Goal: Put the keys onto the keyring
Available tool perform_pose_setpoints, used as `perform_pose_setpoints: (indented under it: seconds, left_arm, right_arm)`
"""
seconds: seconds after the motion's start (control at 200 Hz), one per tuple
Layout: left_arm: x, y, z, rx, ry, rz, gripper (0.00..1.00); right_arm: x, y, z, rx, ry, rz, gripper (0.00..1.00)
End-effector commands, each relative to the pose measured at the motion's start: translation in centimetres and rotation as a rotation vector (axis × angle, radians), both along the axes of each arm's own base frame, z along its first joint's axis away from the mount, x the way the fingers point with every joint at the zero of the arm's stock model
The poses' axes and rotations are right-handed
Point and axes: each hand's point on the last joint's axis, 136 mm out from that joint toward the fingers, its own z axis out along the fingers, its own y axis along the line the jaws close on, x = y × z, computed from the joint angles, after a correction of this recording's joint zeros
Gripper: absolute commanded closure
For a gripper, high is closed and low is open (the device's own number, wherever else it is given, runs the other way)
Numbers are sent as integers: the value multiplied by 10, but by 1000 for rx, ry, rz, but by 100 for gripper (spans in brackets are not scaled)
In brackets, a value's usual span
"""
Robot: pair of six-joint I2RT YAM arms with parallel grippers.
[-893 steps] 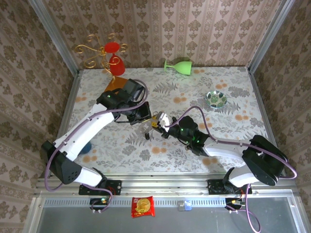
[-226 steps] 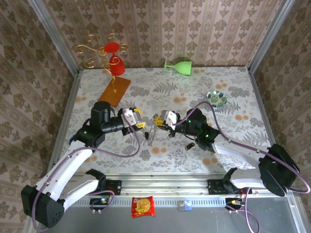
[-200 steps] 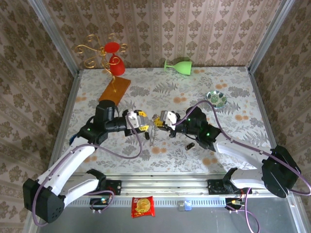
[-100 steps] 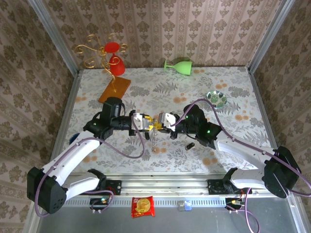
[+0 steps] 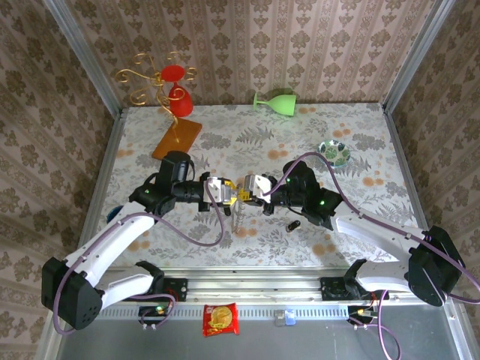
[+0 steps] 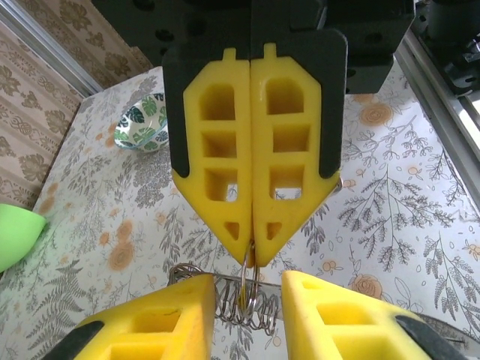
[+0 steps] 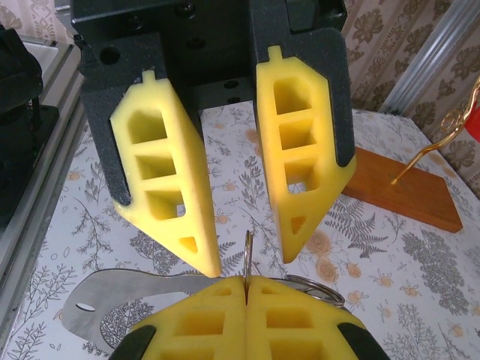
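Right wrist view: right hand (image 7: 246, 285) pinches keyring (image 7: 247, 233); left hand (image 7: 251, 262) parted.

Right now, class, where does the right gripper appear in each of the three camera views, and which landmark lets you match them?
Top external: right gripper at table centre, tips pointing left.
Left wrist: right gripper upper centre, shut, tips pointing down, pinching a thin metal ring.
Right wrist: right gripper bottom centre, shut.
Shared landmark: the open left gripper facing it tip to tip.
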Motion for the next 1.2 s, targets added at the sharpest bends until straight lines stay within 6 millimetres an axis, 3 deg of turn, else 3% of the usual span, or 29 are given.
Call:
perform_pose_setpoints:
  seconds: [0.0, 0.53, 0.705, 0.8, 0.865, 0.905, 1.075, 1.195]
  left_arm:
    - [-5, 1, 0, 11, -1, -10, 71]
    - [-6, -6, 9, -35, 43, -35, 89]
    - [-7, -11, 15, -89, 85, -38, 90]
    - [-7, -13, 15, -117, 106, -35, 100]
    - [-6, -14, 13, -133, 123, -19, 100]
    - [-3, -14, 10, -145, 137, 2, 100]
    - [11, -14, 0, -188, 243, 145, 100]
    - [12, -16, -10, -170, 310, 186, 100]
  right_arm:
    - [-3, 4, 33, 62, -70, 30, 100]
    - [-6, 9, 33, 74, -59, 51, 100]
    - [-5, 9, 28, 69, -54, 45, 100]
    - [-2, 7, 23, 66, -42, 23, 100]
    - [5, 0, 18, 80, -10, -33, 78]
    - [9, -6, 16, 91, 10, -72, 70]
    - [15, -47, 0, 113, 120, -247, 61]
    - [14, -65, -7, 140, 174, -355, 60]
